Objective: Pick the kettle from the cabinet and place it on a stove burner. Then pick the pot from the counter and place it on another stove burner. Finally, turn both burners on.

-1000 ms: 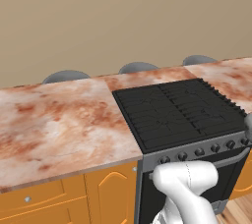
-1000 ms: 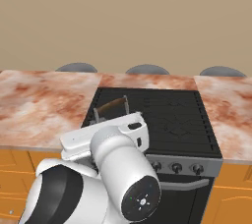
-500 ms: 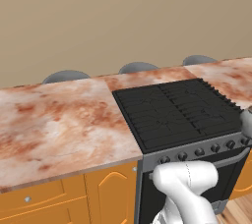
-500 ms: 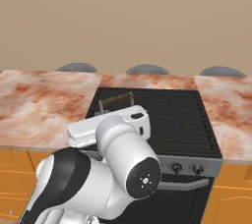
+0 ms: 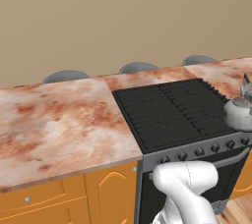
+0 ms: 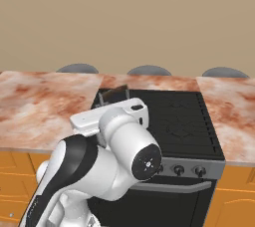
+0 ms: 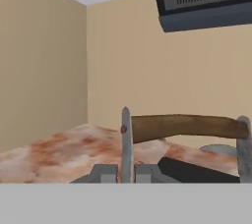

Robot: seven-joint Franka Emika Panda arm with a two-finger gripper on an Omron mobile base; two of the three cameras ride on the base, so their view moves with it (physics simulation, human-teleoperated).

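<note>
My claw [image 7: 126, 173] is clamped on the kettle [image 5: 239, 111], its fingers [image 7: 104, 173] pinched together at one upright of the loop handle, the brown grip bar crossing just beyond them. In the left base view the kettle hangs at the stove's [image 5: 172, 112] right edge, above and behind the knob strip [image 5: 197, 153]. Farther out the marbled surface [image 5: 54, 125] runs left toward the beige wall [image 5: 98, 21].
</note>
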